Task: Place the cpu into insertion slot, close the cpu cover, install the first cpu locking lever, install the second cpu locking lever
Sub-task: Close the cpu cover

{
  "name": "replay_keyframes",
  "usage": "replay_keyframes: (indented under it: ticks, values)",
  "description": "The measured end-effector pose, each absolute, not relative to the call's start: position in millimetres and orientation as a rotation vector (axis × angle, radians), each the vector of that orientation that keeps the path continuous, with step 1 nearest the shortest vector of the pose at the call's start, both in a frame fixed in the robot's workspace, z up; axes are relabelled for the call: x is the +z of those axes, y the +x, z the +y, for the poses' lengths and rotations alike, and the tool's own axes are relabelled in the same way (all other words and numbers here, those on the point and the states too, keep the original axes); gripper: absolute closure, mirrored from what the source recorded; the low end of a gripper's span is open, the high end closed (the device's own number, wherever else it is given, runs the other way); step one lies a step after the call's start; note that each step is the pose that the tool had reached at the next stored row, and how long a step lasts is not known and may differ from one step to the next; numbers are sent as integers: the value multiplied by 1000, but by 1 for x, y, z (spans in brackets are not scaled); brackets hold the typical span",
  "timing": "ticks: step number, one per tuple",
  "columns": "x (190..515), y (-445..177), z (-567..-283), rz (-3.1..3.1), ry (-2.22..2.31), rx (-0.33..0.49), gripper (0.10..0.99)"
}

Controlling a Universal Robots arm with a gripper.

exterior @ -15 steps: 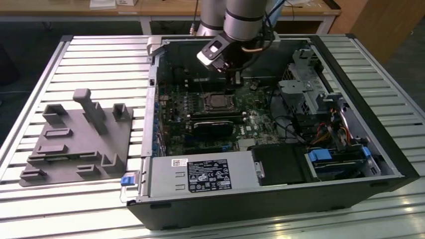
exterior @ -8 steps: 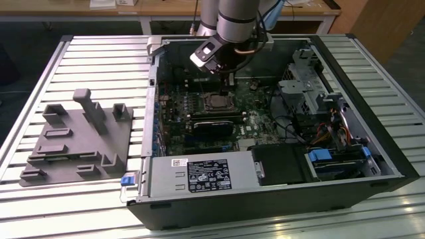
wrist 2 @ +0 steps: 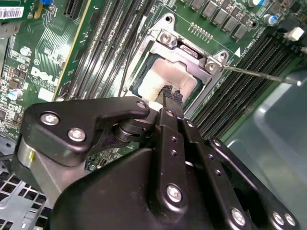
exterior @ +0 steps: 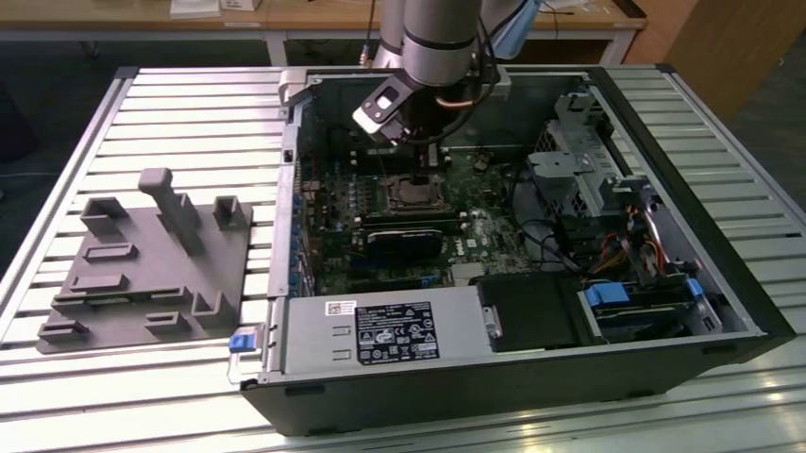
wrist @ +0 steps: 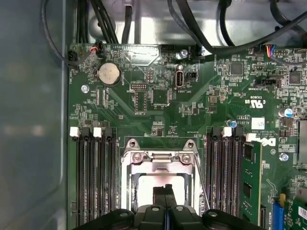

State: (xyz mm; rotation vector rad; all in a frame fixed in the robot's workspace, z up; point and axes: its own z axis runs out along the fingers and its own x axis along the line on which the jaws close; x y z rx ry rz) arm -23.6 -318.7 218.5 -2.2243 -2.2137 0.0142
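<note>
Closest to me are the black fingers (wrist 2: pixel 165 143) of the claw (wrist 2: pixel 171 93). They are pinched together with nothing between them. I think they are shut like that to make one thin tip that fits in a tight spot. The tip hangs just over the cpu (wrist 2: pixel 165 76), very near it, but I cannot tell if it touches.

The cpu already lies flat in the insertion slot (exterior: pixel 412 193). The cpu cover (wrist 2: pixel 189 50) is down over it, and the shiny top shows through the hole in the middle. The cover is there to hold the chip in place.

A thin metal lever (wrist 2: pixel 259 74) sticks out away from the slot, so I think it is not locked yet.

In the exterior view, the slot is at about twelve o'clock from the black card (exterior: pixel 403 241). The grey tray (exterior: pixel 139 274) sits well apart from the case, at nine o'clock.

I count one arm, one claw, two fingers, one cpu, one cover, two levers and one tray.
</note>
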Motion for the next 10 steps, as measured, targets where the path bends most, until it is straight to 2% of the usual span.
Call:
replay_keyframes:
  ticks: [10]
  values:
    - [215,-35,-319,-2226,-2226,-2,980]
